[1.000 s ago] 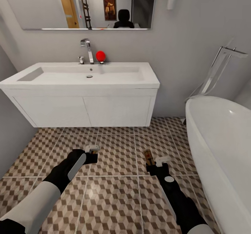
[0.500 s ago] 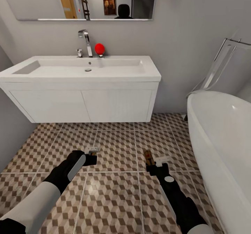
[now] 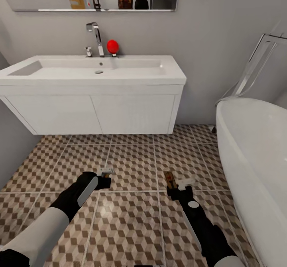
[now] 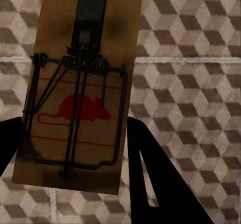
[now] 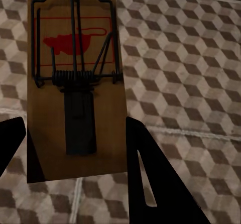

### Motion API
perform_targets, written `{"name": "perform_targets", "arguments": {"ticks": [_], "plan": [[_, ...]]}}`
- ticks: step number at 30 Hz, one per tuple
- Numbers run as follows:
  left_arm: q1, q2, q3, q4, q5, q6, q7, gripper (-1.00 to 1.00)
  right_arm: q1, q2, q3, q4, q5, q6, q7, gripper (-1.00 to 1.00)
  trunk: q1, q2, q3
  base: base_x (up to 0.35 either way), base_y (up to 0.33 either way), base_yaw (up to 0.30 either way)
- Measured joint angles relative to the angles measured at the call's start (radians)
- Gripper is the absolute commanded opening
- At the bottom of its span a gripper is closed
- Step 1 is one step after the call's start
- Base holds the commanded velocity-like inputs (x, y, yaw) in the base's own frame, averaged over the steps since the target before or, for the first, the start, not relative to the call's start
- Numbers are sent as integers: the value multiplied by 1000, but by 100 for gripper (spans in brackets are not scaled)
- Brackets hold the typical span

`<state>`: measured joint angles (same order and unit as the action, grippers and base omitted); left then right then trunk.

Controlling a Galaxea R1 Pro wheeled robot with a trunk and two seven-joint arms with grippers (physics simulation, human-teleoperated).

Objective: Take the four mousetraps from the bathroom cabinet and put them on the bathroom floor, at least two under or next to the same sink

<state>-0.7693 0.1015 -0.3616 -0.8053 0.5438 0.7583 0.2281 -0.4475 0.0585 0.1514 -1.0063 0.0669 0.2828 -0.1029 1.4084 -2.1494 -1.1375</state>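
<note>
While both arms are hovering over open cube-patterned brown floor tiles (image 3: 131,219), each tool (image 3: 107,173) (image 3: 178,184) is gripping a flat brown wooden mousetrap (image 4: 75,91) (image 5: 75,78); white vanity sink (image 3: 93,93) at twelve o'clock.

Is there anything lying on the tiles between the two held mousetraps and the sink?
Nothing visible does. The bathroom floor is bare tile from the left pincer and right pincer, each holding a mousetrap, to the sink.

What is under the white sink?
Under the sink and its white vanity I see only patterned floor tiles in shadow. No mousetrap lies there. The vanity hides the floor farther back.
</note>
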Motion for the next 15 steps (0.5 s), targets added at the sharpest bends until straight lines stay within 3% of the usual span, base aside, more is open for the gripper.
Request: {"name": "perform_targets", "arguments": {"ticks": [15], "plan": [[0, 0, 0, 0, 0, 0, 0, -100, 0, 0, 1, 0, 1, 0, 0, -100, 58, -105, -71, 0, 0, 0]]}}
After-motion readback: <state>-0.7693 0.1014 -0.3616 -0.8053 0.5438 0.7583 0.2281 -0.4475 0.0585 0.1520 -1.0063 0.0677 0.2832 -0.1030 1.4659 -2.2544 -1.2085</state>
